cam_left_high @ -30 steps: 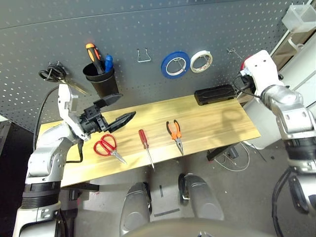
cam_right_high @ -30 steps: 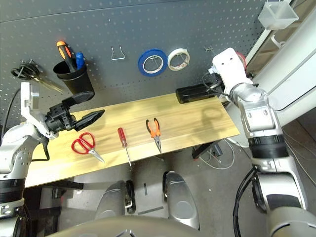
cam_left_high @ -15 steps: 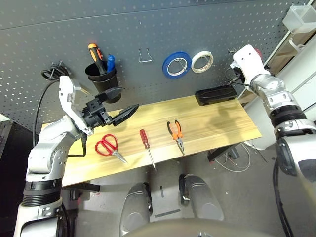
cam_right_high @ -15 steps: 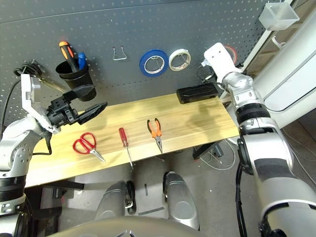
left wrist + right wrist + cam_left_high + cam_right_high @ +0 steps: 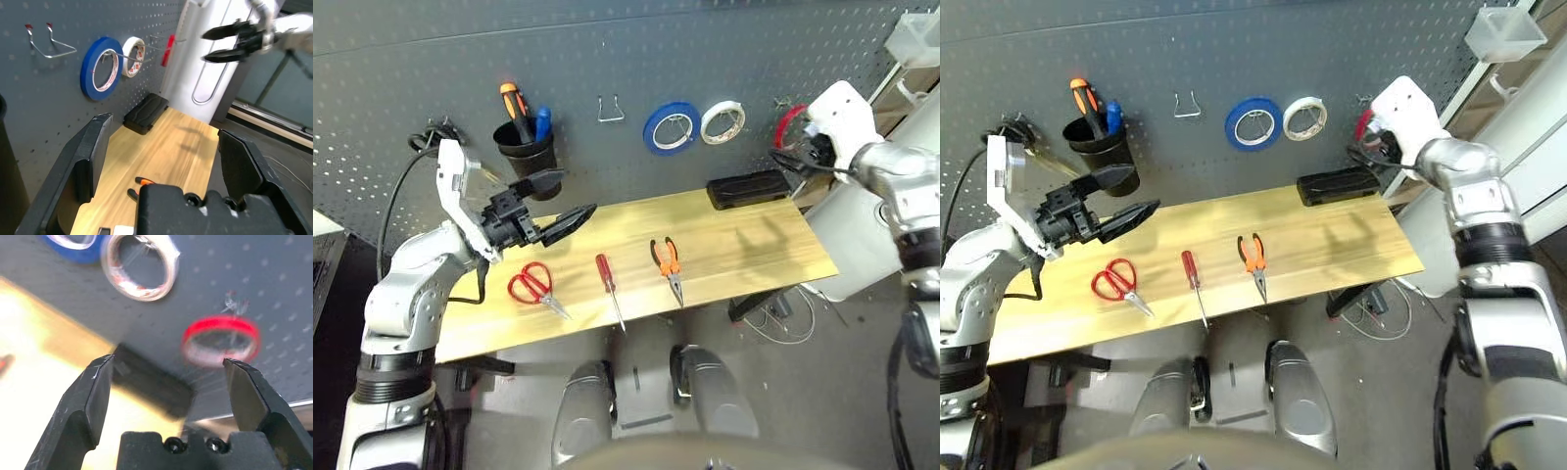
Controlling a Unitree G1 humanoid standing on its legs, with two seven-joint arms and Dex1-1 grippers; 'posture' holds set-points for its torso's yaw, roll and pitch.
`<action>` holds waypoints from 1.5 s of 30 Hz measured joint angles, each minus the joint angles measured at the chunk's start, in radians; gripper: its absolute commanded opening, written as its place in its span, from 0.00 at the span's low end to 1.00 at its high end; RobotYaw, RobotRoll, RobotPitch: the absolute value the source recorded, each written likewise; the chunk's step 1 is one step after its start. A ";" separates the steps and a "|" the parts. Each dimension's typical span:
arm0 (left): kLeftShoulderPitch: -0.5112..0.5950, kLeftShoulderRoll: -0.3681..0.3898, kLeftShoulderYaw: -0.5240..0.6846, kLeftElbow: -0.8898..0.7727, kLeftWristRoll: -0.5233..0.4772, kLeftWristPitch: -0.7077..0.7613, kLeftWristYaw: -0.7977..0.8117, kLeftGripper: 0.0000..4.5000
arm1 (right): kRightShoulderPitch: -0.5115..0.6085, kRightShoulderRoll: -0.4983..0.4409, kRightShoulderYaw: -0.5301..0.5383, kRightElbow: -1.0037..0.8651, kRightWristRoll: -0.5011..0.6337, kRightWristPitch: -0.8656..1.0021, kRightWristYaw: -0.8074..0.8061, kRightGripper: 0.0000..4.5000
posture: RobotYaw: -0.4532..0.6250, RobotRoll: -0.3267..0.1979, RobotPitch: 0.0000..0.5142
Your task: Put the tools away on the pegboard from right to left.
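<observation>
Tools lie in a row along the near part of the wooden worktop [image 5: 754, 250]: the red-handled scissors [image 5: 532, 286] toward the robot's left, the red-handled screwdriver [image 5: 607, 285] in the middle with its thin shaft pointing at the near edge, and the orange-and-black-handled pliers [image 5: 667, 263] to their right, tips also toward the near edge. All three lie apart from one another and from both grippers.

Above the scissors hangs the left gripper [image 5: 556, 199] — its jaws spread wide, holding nothing, pointing across the worktop toward the right.

Farther back, a flat black box [image 5: 748, 188] rests at the rear edge of the worktop, against the pegboard [image 5: 705, 49]. On the board, from left to right: black-handled scissors [image 5: 433, 143] on a hook, a black cup [image 5: 527, 160] with an orange-and-black handle and a blue one sticking out, a bare wire hook [image 5: 610, 106], a blue tape roll [image 5: 670, 127], a white tape roll [image 5: 722, 121], and the thin red tape ring [image 5: 221, 340] hanging on its own hook at the far right.

Just off that ring is the right gripper [image 5: 216, 43] — jaws wide apart and empty, clear of the tape.
</observation>
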 measured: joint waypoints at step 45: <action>0.313 0.074 -0.056 0.058 0.116 -0.130 -0.185 1.00 | -0.154 0.897 0.127 0.447 -0.055 0.525 -0.794 0.99 | 0.36 0.62 0.50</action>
